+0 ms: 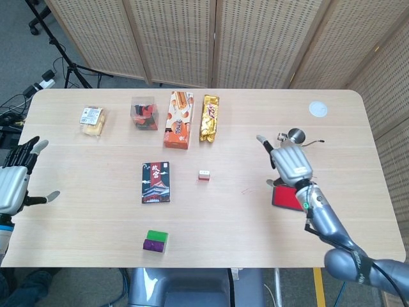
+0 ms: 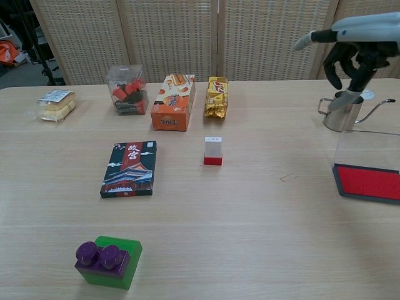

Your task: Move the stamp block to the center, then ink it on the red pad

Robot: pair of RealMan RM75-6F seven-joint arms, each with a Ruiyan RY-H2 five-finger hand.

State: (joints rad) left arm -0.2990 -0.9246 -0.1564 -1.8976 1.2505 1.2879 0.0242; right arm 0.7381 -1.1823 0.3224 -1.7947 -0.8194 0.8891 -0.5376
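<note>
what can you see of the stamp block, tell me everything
The stamp block is a small upright block, with a white upper body that looks like plastic and a red band at its base. It stands alone on the wooden table near the middle, right of the dark printed box and in front of the gold packet. Nothing touches it: the right hand is apart from it, up over the red pad's side.

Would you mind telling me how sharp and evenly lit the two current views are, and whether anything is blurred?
Head view: soft, even light, faint shadows; the small white-and-red stamp block and the right hand look sharp. Chest view: the stamp block is crisp, the right hand is slightly soft against the screen, and the clear lid above the red ink pad shows only a faint sheen.
</note>
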